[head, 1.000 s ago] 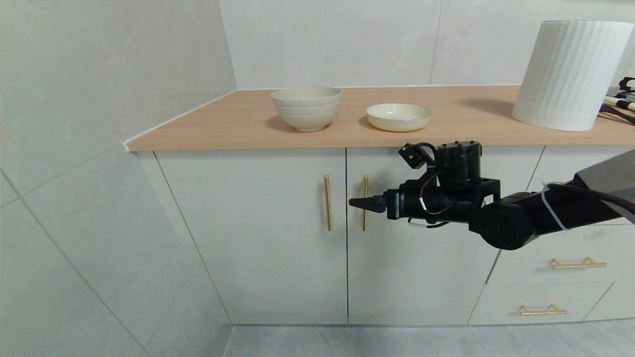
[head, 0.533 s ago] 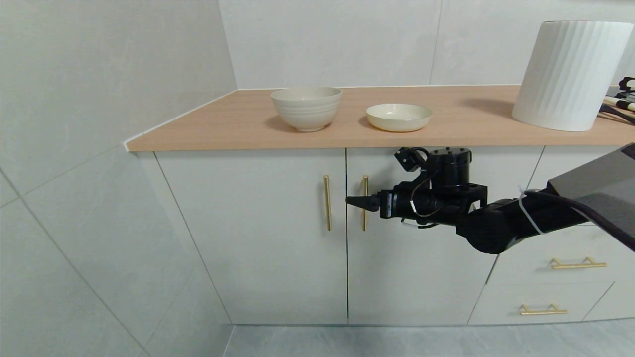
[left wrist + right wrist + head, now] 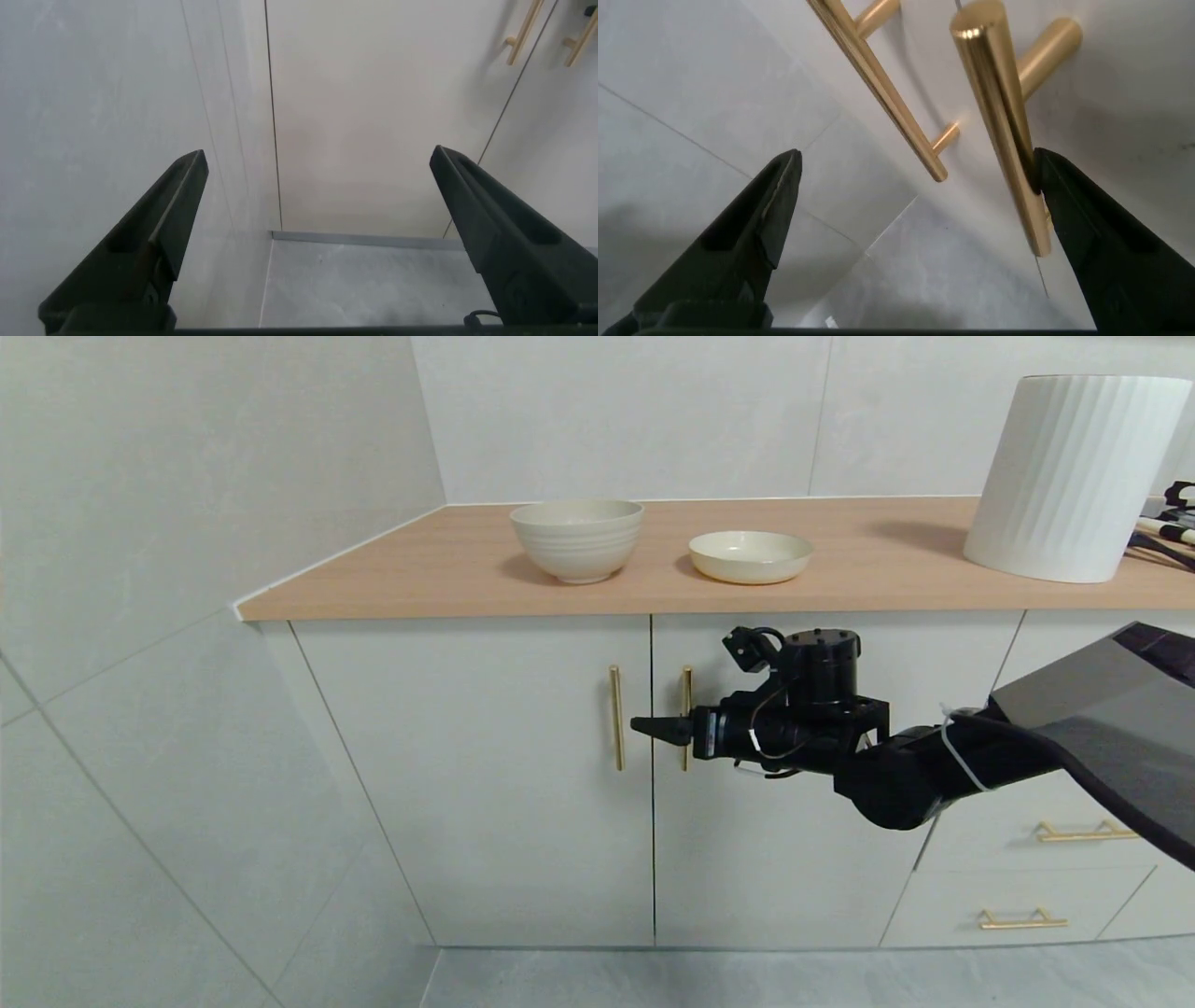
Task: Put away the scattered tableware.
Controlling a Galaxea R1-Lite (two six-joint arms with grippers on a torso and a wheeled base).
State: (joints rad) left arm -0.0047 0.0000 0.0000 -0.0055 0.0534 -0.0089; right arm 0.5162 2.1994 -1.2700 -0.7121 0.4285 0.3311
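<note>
The right gripper, its jaws apart, was at the upright door handle, while the bowl and the dish stood above, near the counter's front edge.

Cream bowl, faint ringed ridges around it. The dish is a paler, buttery cream, plain. Bench shows warm tan wood grain. White fluted cylinder. Off-white cabinet doors, shiny gold handles, matte black right pincer, grey floor.
</note>
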